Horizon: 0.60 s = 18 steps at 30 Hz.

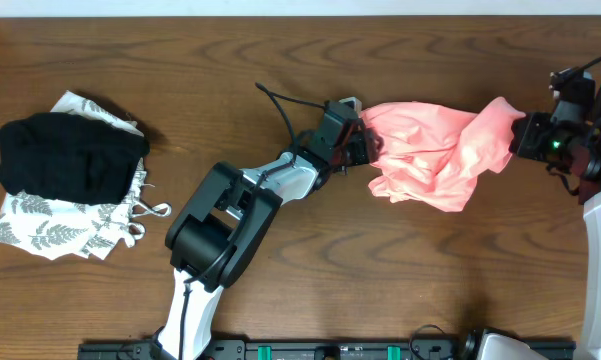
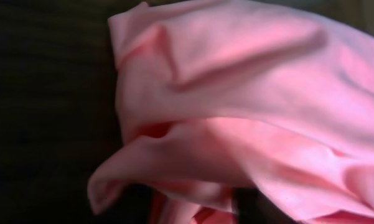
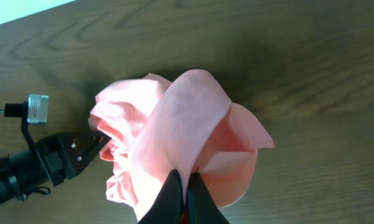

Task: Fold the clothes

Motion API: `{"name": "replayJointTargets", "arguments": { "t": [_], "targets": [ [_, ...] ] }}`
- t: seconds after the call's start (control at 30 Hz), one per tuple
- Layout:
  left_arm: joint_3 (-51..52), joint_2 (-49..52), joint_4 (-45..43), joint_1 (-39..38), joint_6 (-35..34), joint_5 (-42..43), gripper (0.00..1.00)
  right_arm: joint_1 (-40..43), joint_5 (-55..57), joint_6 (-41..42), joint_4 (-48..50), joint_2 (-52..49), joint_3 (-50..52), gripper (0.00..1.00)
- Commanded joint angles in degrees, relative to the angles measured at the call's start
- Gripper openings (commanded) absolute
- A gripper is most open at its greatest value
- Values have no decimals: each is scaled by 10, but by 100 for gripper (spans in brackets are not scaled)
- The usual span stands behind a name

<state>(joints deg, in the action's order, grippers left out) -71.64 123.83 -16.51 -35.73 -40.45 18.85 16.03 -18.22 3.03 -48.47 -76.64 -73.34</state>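
Right of centre on the table (image 1: pixel 280 60), shirt (image 1: pixel 430 150) is a crumpled wad strung between the 2 grippers, not spread at all. Right gripper (image 1: pixel 523 135) has the right end, with its fingers (image 3: pixel 171 200) clamped tight on 1 twisted fold of pink fabric. Left gripper (image 1: pixel 365 148) is buried in the wad's left edge. Its camera sees only pink cloth, so can't tell if its fingers hold anything or stand apart. My read: fold not begun, needs flattening first.

Risks:
- Left takes several layers instead of 1 hem, so pulling apart tightens the twist rather than opening the shirt.
- Left gets only a thin pinch. The fabric looks thin and soft, so it slips out under tension and the wad swings right.
- Right holds mid-fabric, not a corner or shoulder, so the spread comes out skewed.

Black garment (image 1: pixel 70 155) and white garment (image 1: pixel 50 230) sit far left, well apart, so no snag likely.
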Motion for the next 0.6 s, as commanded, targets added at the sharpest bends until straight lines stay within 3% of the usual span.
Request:
{"name": "replayJointTargets", "arguments": {
  "t": [0.0,0.23,0.57],
  "targets": [
    [-8,12,0,4,19,1,6,-4,-2,7,-3,-2,-5,1],
    [-28,-56,114,49,63,8,6,-3,6,-10,-2,-2,-5,1],
    [-42,-299,268,150,177,-46,6,-3,69,-10,-15,-2,-4,1]
  ]
}}
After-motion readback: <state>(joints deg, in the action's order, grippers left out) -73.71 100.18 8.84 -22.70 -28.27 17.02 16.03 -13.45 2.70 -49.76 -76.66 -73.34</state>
